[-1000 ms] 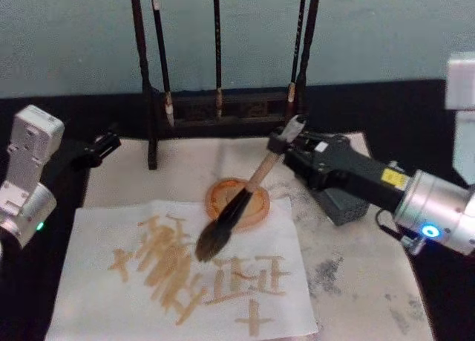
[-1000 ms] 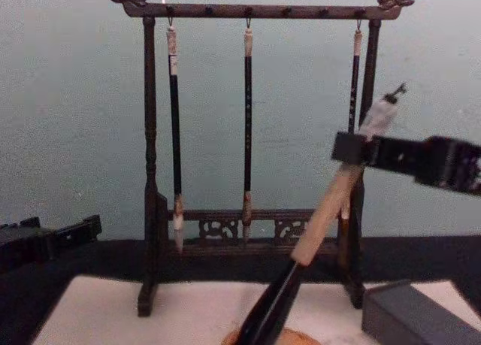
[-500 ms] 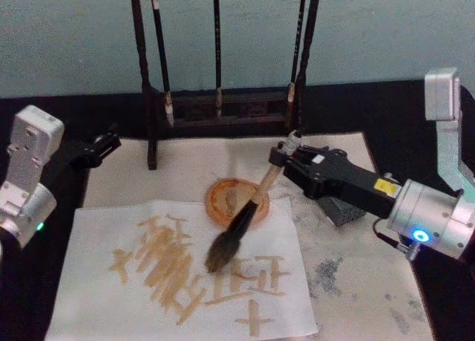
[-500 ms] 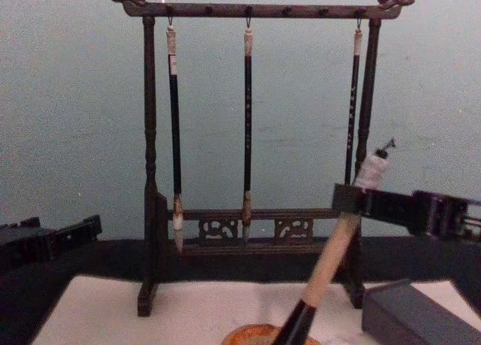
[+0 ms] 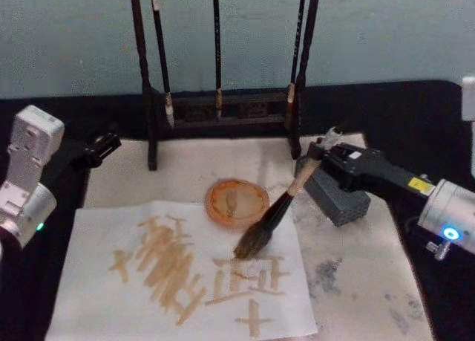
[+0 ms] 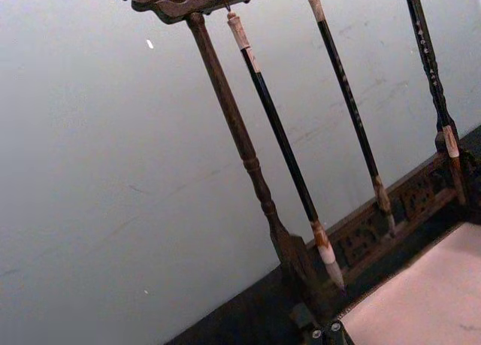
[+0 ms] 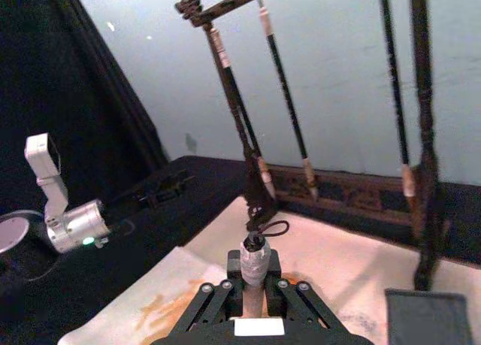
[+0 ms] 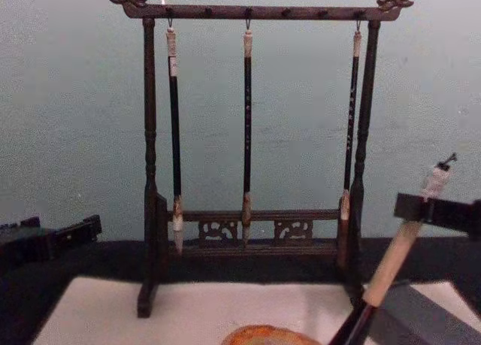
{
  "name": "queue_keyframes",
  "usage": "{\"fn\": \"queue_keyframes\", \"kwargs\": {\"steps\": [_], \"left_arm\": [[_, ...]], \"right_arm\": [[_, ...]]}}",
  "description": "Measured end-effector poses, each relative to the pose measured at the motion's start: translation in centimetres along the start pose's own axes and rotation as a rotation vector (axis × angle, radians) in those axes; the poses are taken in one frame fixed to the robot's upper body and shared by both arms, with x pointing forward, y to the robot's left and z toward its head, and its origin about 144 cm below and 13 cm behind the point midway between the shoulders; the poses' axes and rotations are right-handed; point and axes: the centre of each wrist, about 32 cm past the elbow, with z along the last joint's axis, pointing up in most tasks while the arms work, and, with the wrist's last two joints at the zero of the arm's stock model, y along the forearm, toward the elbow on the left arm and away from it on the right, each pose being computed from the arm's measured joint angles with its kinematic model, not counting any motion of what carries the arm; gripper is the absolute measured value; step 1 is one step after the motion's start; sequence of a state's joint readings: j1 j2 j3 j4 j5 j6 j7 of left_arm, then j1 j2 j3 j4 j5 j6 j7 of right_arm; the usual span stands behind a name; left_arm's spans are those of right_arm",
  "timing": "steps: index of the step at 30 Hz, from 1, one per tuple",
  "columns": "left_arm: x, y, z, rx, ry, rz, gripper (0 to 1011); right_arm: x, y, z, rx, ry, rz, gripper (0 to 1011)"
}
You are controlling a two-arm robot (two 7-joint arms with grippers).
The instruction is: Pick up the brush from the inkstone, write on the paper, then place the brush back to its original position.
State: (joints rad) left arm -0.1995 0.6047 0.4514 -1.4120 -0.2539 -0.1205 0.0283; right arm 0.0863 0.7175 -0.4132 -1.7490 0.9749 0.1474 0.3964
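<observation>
While right gripper (image 5: 318, 157) fingers clamp the brush (image 5: 278, 211), tip on paper (image 5: 96, 296) beside the dish (image 5: 237, 202), hard pressure may wrinkle it; left gripper (image 5: 104, 144) idles left of dish.

Three slim brushes (image 8: 247, 119) hang from a wooden stand (image 8: 149, 134), grey block (image 5: 339, 206) nearby

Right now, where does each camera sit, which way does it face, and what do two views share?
Head: high, facing down at the paper; left gripper idle at left, right gripper holding the brush.
Chest: low, facing the brush stand; grippers at both edges.
Left wrist: faces the stand and wall, past its gripper tip.
Right wrist: along its gripper toward the stand and left arm.
Shared: head and chest both show the brush.
</observation>
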Motion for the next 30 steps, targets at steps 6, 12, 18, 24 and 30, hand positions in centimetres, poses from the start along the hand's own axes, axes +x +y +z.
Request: {"fn": "queue_keyframes", "kwargs": {"steps": [6, 12, 18, 24, 30], "left_arm": [[0.0, 0.0, 0.0, 0.0, 0.0, 0.0, 1002], [0.0, 0.0, 0.0, 0.0, 0.0, 0.0, 1002], [0.0, 0.0, 0.0, 0.0, 0.0, 0.0, 1000], [0.0, 0.0, 0.0, 0.0, 0.0, 0.0, 1002], [0.0, 0.0, 0.0, 0.0, 0.0, 0.0, 1002]], "right_arm": [[-0.1, -0.5, 0.8, 0.036, 0.004, 0.001, 164], [-0.5, 0.1, 1.8, 0.084, 0.024, 0.037, 164], [-0.6, 1.2, 2.5, 0.139, 0.057, 0.05, 164], [0.2, 2.3, 2.6, 0.172, 0.126, 0.038, 164], [2.1, 3.1, 1.7, 0.2, 0.259, 0.004, 164]]}}
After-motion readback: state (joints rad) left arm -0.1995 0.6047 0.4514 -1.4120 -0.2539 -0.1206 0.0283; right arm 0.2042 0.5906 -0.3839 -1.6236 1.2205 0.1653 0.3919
